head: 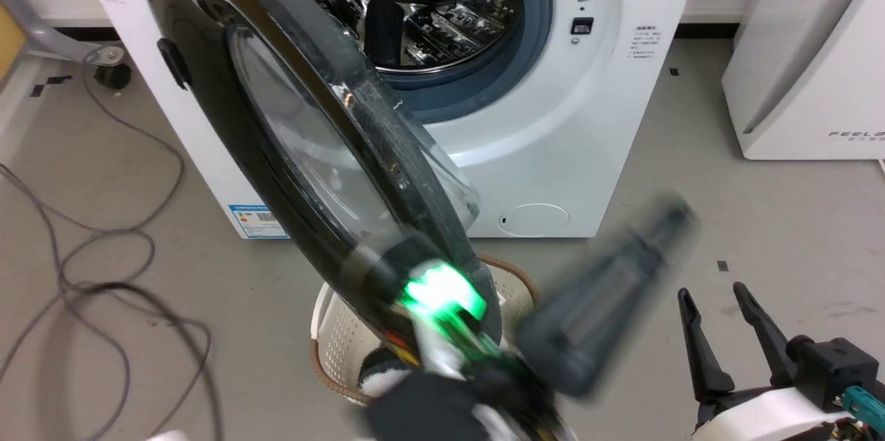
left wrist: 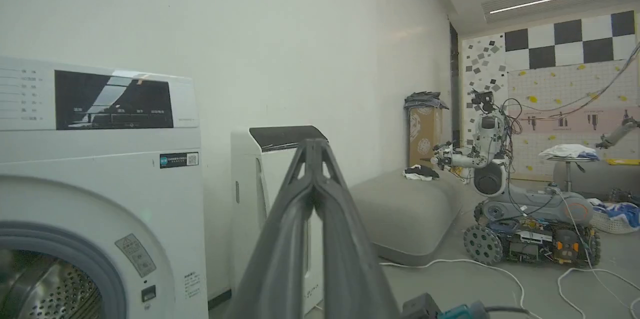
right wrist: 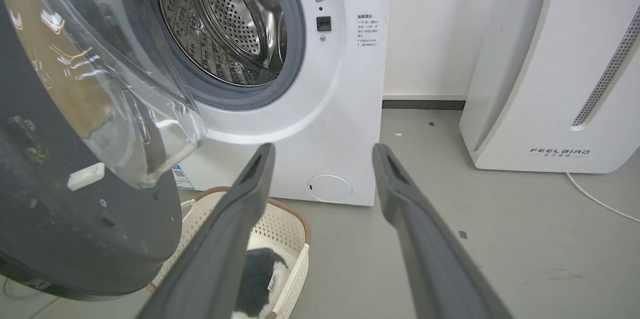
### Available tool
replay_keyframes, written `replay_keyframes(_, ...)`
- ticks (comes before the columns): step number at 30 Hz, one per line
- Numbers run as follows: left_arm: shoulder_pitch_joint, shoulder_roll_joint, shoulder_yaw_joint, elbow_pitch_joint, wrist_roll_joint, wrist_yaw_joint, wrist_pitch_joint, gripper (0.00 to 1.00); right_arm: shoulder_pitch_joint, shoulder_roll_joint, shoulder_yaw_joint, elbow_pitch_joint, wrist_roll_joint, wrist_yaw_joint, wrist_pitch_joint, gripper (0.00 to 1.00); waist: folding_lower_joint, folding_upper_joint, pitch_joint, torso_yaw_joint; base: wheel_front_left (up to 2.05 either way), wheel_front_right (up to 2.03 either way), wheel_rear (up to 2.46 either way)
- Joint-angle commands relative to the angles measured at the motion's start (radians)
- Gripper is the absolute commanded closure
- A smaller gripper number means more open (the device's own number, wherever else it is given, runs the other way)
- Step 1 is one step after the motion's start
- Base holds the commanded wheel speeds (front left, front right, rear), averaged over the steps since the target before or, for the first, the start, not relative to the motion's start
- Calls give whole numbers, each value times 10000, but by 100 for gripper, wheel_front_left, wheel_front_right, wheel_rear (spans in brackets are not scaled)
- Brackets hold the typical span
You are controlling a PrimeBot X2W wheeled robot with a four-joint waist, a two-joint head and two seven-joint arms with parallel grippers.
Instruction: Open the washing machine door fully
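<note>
The round glossy black washing machine door (head: 276,137), with its bulging clear glass bowl, stood swung out from the big white front-loading washing machine (head: 553,151). It hung from the machine's left side with the steel drum (head: 415,5) uncovered. I judged it about half open, not yet folded back.

My left gripper (head: 671,216) was a blur in front of the machine, clear of the door, its two dark fingers pressed together on nothing. My right gripper (head: 712,296) hung off the machine's right front corner, fingers spread and empty.

With nothing holding the door, it could drift back toward the machine. A push on the curved glass might slip off — and a wide sweep could knock the cream perforated basket (head: 339,344) just before the machine, under the door's lower rim.
</note>
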Motion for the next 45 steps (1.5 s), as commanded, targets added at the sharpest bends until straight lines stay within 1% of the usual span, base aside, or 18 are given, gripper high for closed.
replay_keyframes(1, 220, 7, -120, 77, -86, -52, 102, 100, 64, 47, -26, -19, -48, 52, -25, 0, 0, -1, -9, 21, 0, 0, 0)
replay_keyframes(6, 1080, 151, -1410, 809, -696, -223, 1312, 100, 141, 47, -41, -78, -76, 52, 8, 0, 0, -1, -40, 66, 0, 0, 0)
replay_keyframes(10, 1637, 408, -1873, 1540, -967, -134, 2037, 100, 144, 47, 8, -86, -95, 52, 48, 0, 0, -1, -64, 45, 0, 0, 0)
replay_keyframes(11, 1767, 520, -1961, 1930, -937, -52, 2227, 100, 147, 47, 44, -83, -109, 52, 70, 0, 0, -1, -79, 23, 0, 0, 0)
replay_keyframes(13, 1793, 551, -1956, 2102, -889, 0, 2230, 100, 148, 47, 67, -80, -109, 52, 86, 0, 0, -1, -80, 9, 0, 0, 0)
replay_keyframes(18, 1515, 652, -1679, 3142, -458, 281, 2043, 100, 128, 47, 116, -87, -139, 52, 162, 0, 0, -1, -41, -19, 0, 0, 0)
replay_keyframes(26, 437, 270, -839, 4632, -273, 833, 1157, 100, 80, 47, 81, -43, -187, 52, 266, 0, 0, -1, 74, -29, 0, 0, 0)
replay_keyframes(33, -142, 69, -574, 5497, -488, 1249, 739, 100, 70, 47, 133, 21, -118, 52, 277, 0, 0, -1, 87, -22, 0, 0, 0)
replay_keyframes(38, -157, 35, -485, 5809, -659, 1510, 679, 100, 90, 47, 152, 65, -85, 52, 285, 0, 0, -1, 73, -17, 0, 0, 0)
replay_keyframes(45, 279, 133, -334, 5673, -848, 1883, 797, 100, 134, 47, 102, 76, -7, 52, 251, 0, 0, -1, 85, 97, 0, 0, 0)
